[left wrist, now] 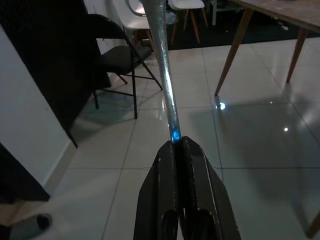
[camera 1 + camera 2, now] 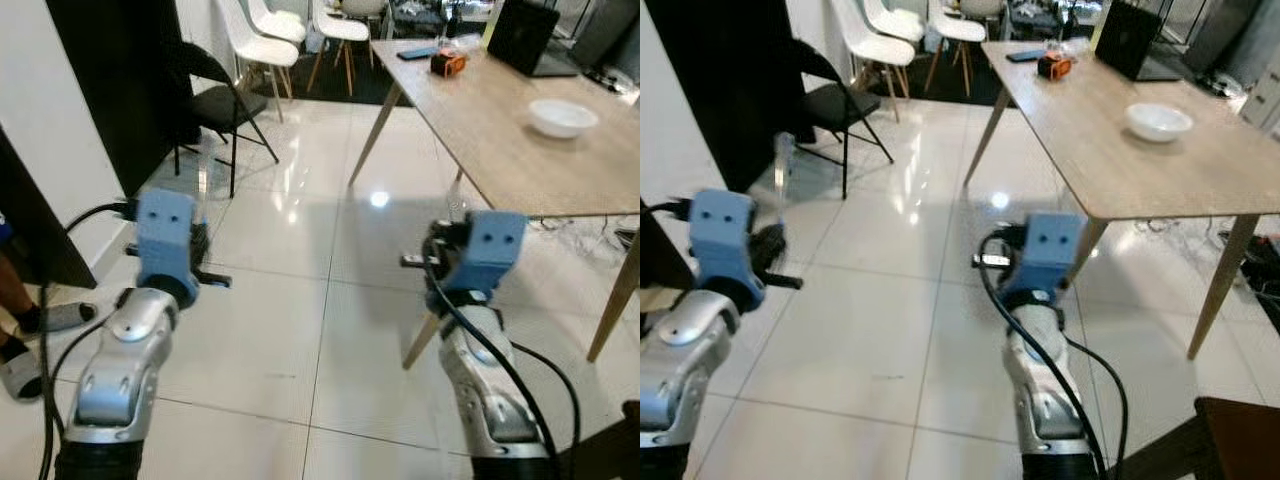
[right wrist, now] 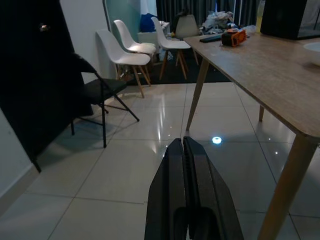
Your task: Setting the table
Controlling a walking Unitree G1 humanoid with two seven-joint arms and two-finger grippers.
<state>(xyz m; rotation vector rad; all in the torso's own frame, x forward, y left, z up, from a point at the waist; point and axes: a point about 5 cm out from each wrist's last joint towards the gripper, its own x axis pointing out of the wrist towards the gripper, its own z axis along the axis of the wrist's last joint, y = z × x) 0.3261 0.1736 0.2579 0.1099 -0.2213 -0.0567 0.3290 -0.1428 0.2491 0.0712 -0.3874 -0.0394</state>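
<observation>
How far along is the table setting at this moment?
Early. Already on the wooden table: a white bowl. In hand: the left tool is shut on a thin silver utensil, while the robot stands on the tiled floor short of the table. The right tool is shut and carries nothing. Left: bringing the utensil to the table.

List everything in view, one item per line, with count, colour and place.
Table: one, light wood, ahead on the right.
Bowl: one, white, on the table.
Laptop: one, black, far end of the table.
Orange object: one, orange and black, on the table's far part.
Folding chair: one, black, by the dark wall on the left.
White chairs: several, at the back.
Utensil: one, silver, long, clamped in the left gripper.
Person's feet: grey socks, far left.
Left gripper: shut on the utensil.
Right gripper: shut, holding nothing.
</observation>
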